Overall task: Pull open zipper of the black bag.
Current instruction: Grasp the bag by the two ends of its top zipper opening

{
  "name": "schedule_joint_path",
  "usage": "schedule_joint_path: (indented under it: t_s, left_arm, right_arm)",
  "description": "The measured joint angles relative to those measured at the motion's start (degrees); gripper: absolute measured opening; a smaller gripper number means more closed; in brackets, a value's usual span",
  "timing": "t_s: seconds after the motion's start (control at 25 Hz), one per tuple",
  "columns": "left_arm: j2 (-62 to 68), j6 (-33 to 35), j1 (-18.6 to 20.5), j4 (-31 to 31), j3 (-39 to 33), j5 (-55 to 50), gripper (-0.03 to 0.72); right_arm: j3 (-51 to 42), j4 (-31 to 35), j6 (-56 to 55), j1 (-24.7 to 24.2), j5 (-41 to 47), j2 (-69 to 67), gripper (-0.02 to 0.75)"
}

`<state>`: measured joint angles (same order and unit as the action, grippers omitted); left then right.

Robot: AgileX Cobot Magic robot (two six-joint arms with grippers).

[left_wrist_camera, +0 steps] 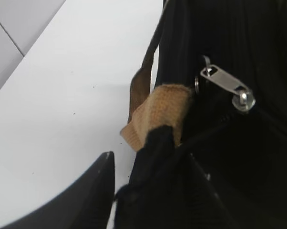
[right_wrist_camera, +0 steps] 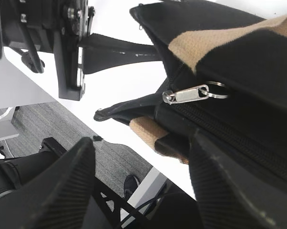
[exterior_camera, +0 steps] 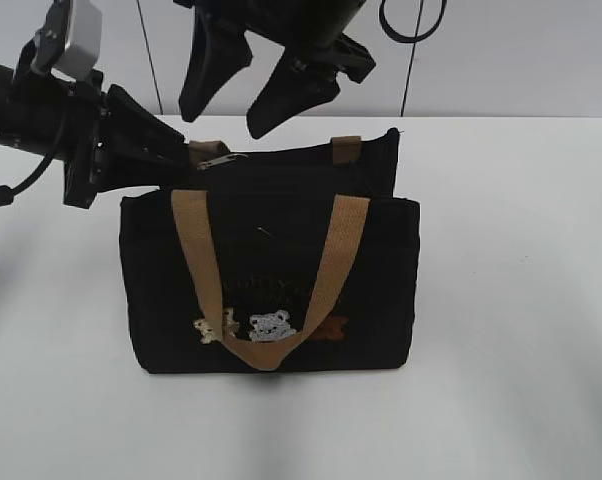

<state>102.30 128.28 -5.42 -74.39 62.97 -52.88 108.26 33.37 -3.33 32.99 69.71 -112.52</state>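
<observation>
The black bag (exterior_camera: 381,290) stands upright mid-table, tan handles on it and bear patches on the front. The zipper (right_wrist_camera: 220,130) runs along its top, and the silvery pull tab (exterior_camera: 221,160) (left_wrist_camera: 224,87) (right_wrist_camera: 186,94) lies at the left end. My left gripper (exterior_camera: 181,150) (left_wrist_camera: 149,156) comes in from the left with its jaws apart on either side of the bag's top-left corner. A sliver of table shows beside the left finger (left_wrist_camera: 98,191). My right gripper (exterior_camera: 229,120) (right_wrist_camera: 143,138) hangs open above the bag's left end, holding nothing.
The white table (exterior_camera: 521,360) surrounds the bag on all sides. A tan strap end (left_wrist_camera: 160,112) sticks out beside the pull tab. In the right wrist view, grey floor (right_wrist_camera: 115,157) lies past the table edge behind the left arm.
</observation>
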Motion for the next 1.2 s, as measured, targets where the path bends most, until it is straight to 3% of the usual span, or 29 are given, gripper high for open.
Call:
schedule_joint_path:
  t_s: [0.4, 0.56, 0.96, 1.2]
  left_arm:
    - [0.0, 0.0, 0.61, 3.19, 0.0, 2.08, 0.321]
    - [0.0, -0.17, 0.74, 5.91, 0.0, 2.58, 0.258]
    - [0.0, -0.17, 0.74, 6.0, 0.0, 3.03, 0.053]
    - [0.0, -0.17, 0.74, 3.8, 0.0, 2.92, 0.047]
  right_arm:
    - [0.01, -0.62, -0.05, 0.0, 0.11, 0.0, 0.47]
    - [0.01, -0.62, -0.29, 0.0, -0.96, -0.06, 0.47]
    - [0.13, -3.21, -1.13, 0.0, -1.64, -3.95, 0.47]
    - [0.23, -8.12, -2.35, 0.07, -3.64, -4.2, 0.47]
